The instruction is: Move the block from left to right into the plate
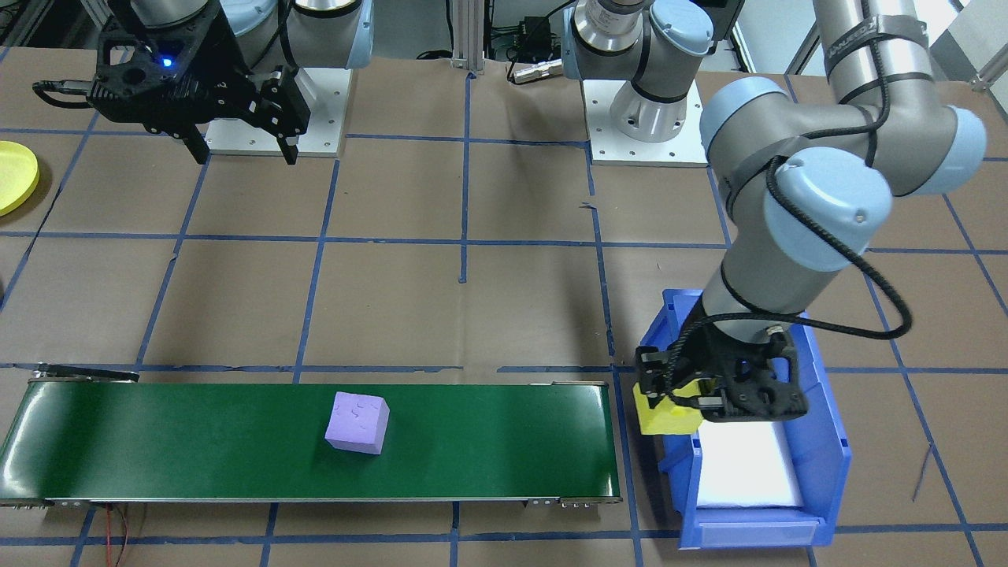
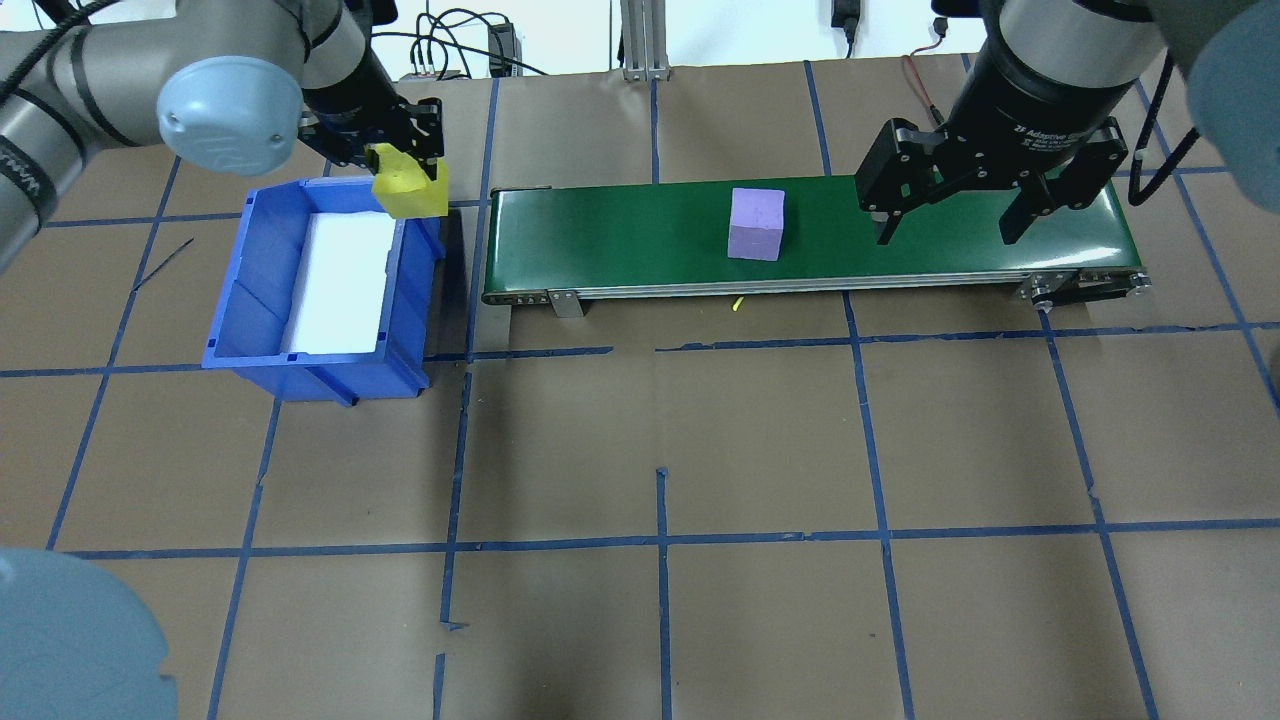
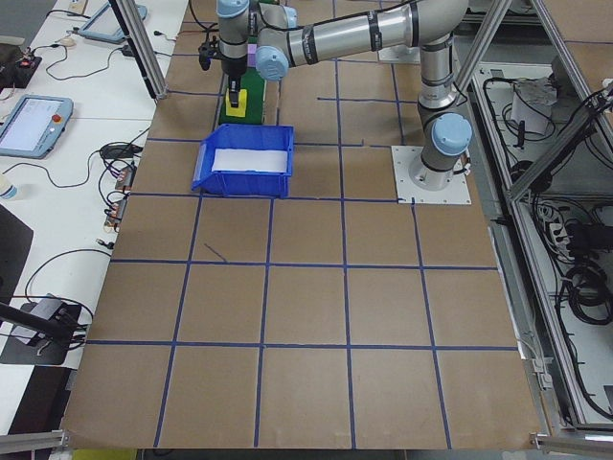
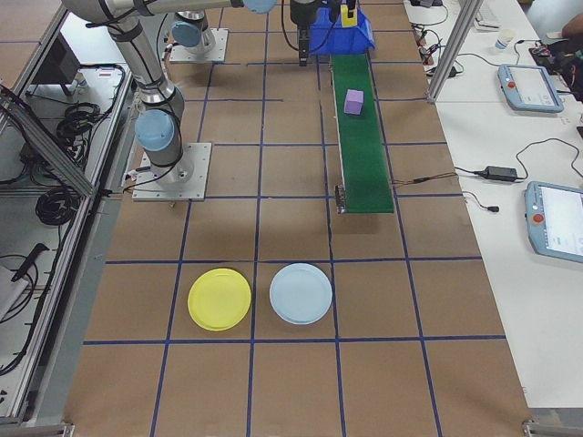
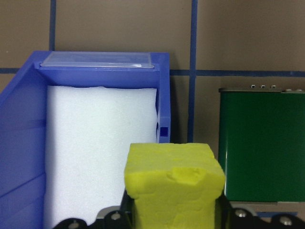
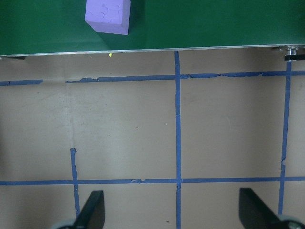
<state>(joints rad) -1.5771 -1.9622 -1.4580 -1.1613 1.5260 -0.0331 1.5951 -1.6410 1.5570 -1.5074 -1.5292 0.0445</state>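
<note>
My left gripper (image 1: 673, 409) is shut on a yellow foam block (image 2: 408, 190), held over the belt-side rim of the blue bin (image 2: 240, 300). In the left wrist view the yellow block (image 5: 174, 183) fills the space between the jaws. A purple block (image 1: 358, 421) sits near the middle of the green conveyor belt (image 2: 620, 230). My right gripper (image 2: 947, 235) hangs open and empty by the belt's other end, to the right of the purple block (image 2: 757, 224). The yellow plate (image 4: 219, 299) lies on the table well past the belt's end, on my right side.
White foam lines the floor of the bin (image 5: 24, 143). A light-blue plate (image 4: 301, 293) lies beside the yellow plate (image 1: 16, 177). Blue tape lines grid the brown table. Both arm bases stand on white mounting plates (image 1: 646, 138).
</note>
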